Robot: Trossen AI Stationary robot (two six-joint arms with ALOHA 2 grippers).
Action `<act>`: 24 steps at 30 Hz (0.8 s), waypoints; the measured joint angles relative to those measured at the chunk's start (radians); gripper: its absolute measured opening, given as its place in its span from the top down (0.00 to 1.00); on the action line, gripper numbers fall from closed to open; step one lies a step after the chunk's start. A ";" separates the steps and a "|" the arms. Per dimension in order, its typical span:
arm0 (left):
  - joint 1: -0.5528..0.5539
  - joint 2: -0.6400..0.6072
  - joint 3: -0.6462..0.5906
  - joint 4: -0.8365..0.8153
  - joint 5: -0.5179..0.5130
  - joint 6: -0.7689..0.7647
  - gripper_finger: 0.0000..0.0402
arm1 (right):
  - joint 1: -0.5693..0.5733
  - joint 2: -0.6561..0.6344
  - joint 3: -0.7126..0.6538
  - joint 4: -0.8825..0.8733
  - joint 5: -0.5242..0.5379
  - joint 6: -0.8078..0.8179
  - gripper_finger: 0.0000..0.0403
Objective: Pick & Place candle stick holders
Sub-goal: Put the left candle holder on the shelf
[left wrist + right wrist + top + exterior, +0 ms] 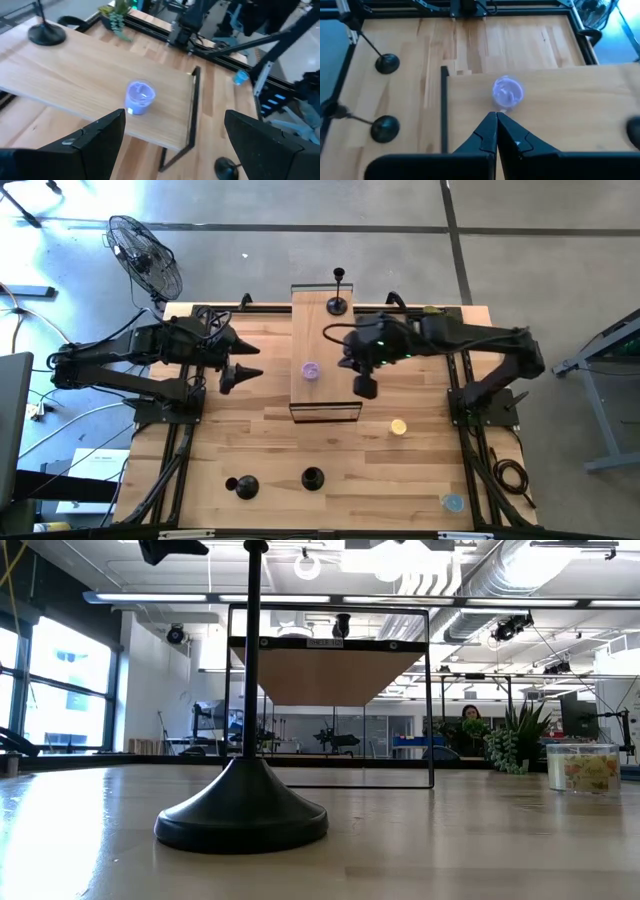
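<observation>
While both my arms hang over the middle of the table, two holders stand well away from them, low in the high view: one holder (242, 487) at lower left, a second holder (312, 478) just right of it at lower centre. A third holder (339, 304) already stands on the raised shelf (325, 395), at its top end in the frame.

My left gripper (245, 364) hovers just left of the shelf, fingers apart, nothing between them. My right gripper (365, 387) sits over the shelf's right edge, fingers pressed together, empty.

Key relation: both loose holders lie toward the bottom of the frame from either gripper, stems upright, so the long axis is vertical. I judge the left arm nearer the lower-left holder and already spread for a grasp on the stem; the right would need to part its fingers first.

The high view gives the layout but hides the stems' heights. The low view shows one holder's base (241, 815) and stem close up, upright and untilted. My right wrist view shows both loose holders (384, 128) beyond the shelf, and a purple cup (508, 91) on the shelf. The left wrist view shows the shelf holder (46, 34) and one loose holder.
</observation>
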 joint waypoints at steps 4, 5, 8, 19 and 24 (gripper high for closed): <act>0.000 0.000 0.000 0.000 0.029 -0.002 0.17 | 0.049 -0.056 0.007 -0.058 0.049 0.069 1.00; 0.000 0.000 0.000 0.000 0.044 -0.007 0.17 | 0.063 -0.071 0.003 -0.067 0.063 0.090 1.00; 0.000 -0.004 0.000 0.001 0.141 -0.029 0.17 | 0.106 -0.115 -0.019 -0.096 0.100 0.166 1.00; -0.001 -0.032 0.000 0.008 0.507 -0.134 0.17 | 0.320 -0.213 -0.074 -0.128 0.369 0.297 1.00; -0.001 -0.057 0.000 -0.032 0.516 -0.182 0.17 | 0.376 -0.203 -0.074 -0.125 0.496 0.357 1.00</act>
